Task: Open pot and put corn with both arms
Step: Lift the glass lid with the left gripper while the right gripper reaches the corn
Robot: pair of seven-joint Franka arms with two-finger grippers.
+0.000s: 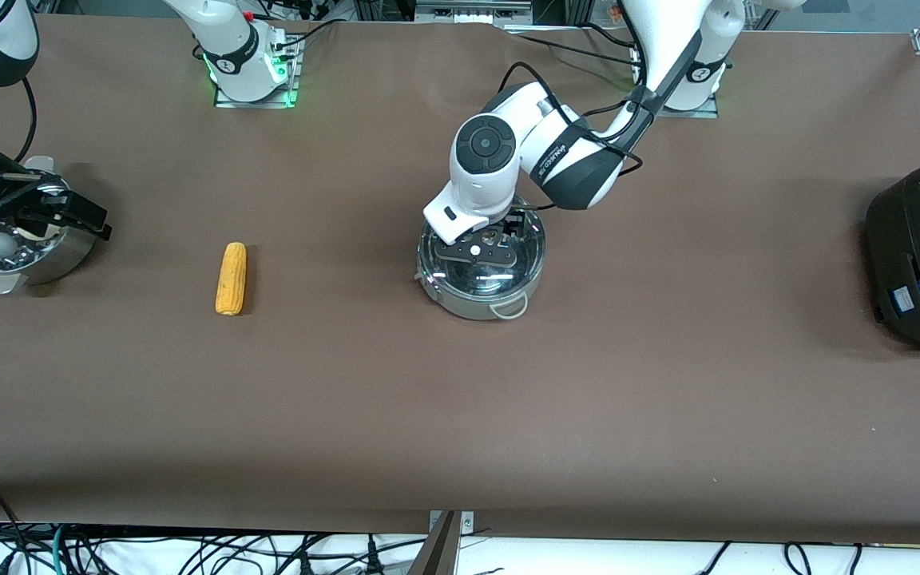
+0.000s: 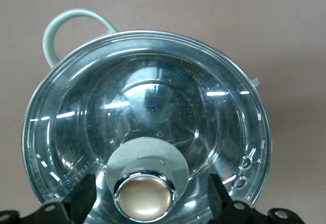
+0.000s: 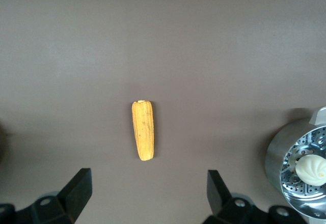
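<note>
The steel pot [image 1: 476,302] stands mid-table with its glass lid [image 1: 508,270] on. My left gripper [image 1: 479,251] is down over the lid, open, with one finger on each side of the tan knob [image 2: 143,197] and a gap on both sides; the lid [image 2: 147,107] fills the left wrist view. The yellow-orange corn [image 1: 231,279] lies on the table between the pot and the right arm's end, and also shows in the right wrist view [image 3: 143,130]. My right gripper [image 1: 79,214] is open and empty, high over the right arm's end of the table.
A steel steamer pot [image 1: 57,257] with a white bun [image 3: 311,168] stands at the right arm's end, under the right gripper. A black rounded cooker [image 1: 919,255] stands at the left arm's end. Brown mat [image 1: 460,415] covers the table.
</note>
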